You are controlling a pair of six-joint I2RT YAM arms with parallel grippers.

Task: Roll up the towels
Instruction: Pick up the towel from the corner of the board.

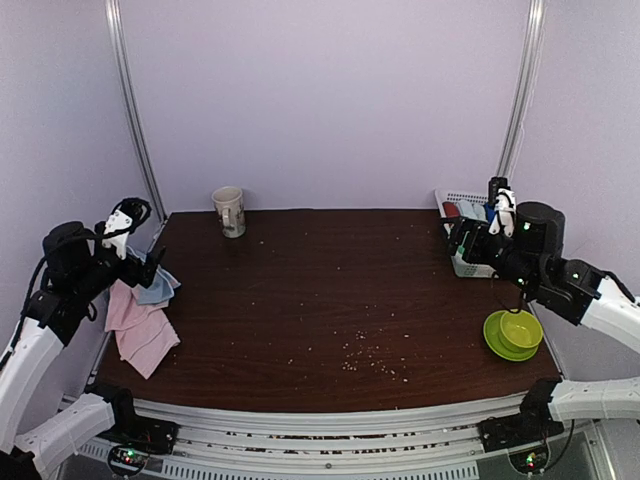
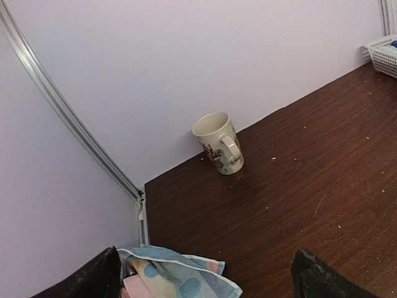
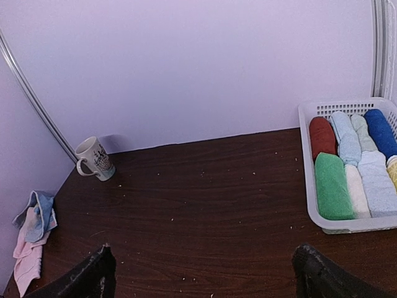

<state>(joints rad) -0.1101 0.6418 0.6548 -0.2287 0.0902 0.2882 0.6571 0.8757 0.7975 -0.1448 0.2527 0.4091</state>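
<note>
Pink towel (image 1: 140,335) and dotted blue towel (image 1: 157,288) lie crumpled left of the mug (image 1: 229,211), at the bench (image 1: 330,300) edge; the left hand (image 2: 206,261) hovers open, well above the table. Far right of the mug, the right hand (image 3: 205,257) is open beside the basket (image 3: 308,186).

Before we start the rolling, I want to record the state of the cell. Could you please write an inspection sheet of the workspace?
surface: dark wooden table, scattered with crumbs.
job's things: pink towel and dotted blue towel, crumpled together at the left edge, unrolled.
clutter: mug upright by the back wall; green bowl at right; white basket holding rolled towels.
grippers: left gripper, jaws open, empty, by the crumpled towels; right gripper, jaws open, empty.
cables: black cable along the left arm.
surroundings: pale walls, metal rails in the corners.
</note>
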